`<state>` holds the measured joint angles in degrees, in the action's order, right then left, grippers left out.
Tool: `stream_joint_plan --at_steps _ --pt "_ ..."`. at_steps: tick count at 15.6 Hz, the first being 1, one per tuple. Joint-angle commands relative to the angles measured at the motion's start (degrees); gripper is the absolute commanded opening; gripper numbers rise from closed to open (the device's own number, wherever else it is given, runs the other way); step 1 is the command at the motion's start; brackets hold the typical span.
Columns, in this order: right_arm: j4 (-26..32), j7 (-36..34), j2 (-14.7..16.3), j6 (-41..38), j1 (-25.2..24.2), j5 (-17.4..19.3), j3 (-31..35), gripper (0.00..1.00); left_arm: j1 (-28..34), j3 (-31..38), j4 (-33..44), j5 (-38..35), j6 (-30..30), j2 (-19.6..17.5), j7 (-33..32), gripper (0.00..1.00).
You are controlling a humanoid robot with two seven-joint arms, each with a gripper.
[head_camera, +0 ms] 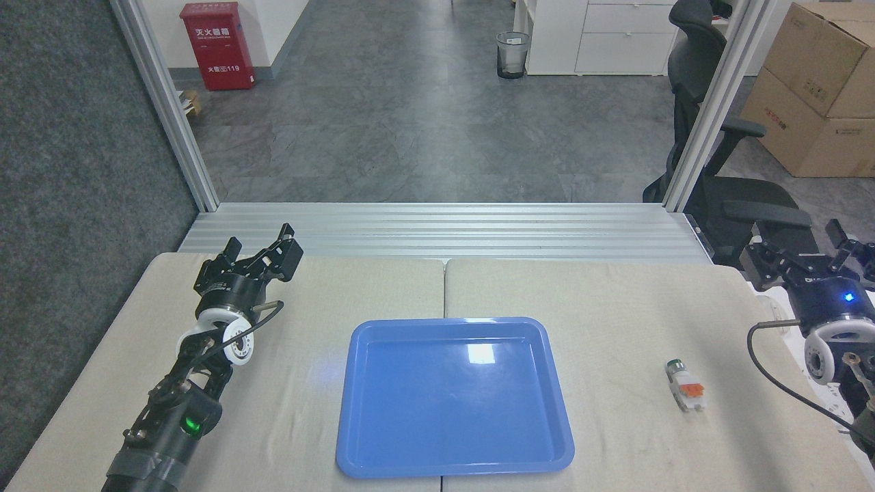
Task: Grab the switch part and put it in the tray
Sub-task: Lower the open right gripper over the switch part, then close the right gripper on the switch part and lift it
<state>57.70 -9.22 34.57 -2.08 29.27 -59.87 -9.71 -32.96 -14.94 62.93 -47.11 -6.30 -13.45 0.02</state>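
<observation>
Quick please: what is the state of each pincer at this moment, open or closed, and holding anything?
Left pincer: open, holding nothing.
Right pincer: open, holding nothing; the switch part lies on the table.

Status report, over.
Both end effectors open, empty: left, right. Switch part on table, right of tray. Tray empty. Path clear.
</observation>
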Motion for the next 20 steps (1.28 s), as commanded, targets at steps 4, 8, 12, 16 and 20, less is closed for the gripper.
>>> stream_joint_plan --at_steps 4,8,12,16,20 --pt "4.87 -0.01 0.86 -0.46 -10.17 0.37 0.22 0.99 0.0 0.0 0.09 0.0 -0.03 0.0 -0.02 1.0" --pt "5.41 -0.36 -6.95 -1.96 -19.06 0.37 0.22 1.0 0.0 0.0 0.0 0.0 -0.03 0.0 -0.02 1.0" --pt "4.53 -1.24 -11.97 -1.7 -22.59 -0.07 0.13 1.0 0.0 0.0 0.09 0.0 -0.03 0.0 -0.02 1.0" --pt "1.36 -1.24 -13.81 -1.96 -23.38 0.55 0.13 0.99 0.0 0.0 0.0 0.0 -0.03 0.0 -0.02 1.0" --pt "0.66 -1.24 -14.97 -2.05 -23.38 3.17 0.22 0.99 0.0 0.0 0.0 0.0 -0.03 0.0 -0.02 1.0"
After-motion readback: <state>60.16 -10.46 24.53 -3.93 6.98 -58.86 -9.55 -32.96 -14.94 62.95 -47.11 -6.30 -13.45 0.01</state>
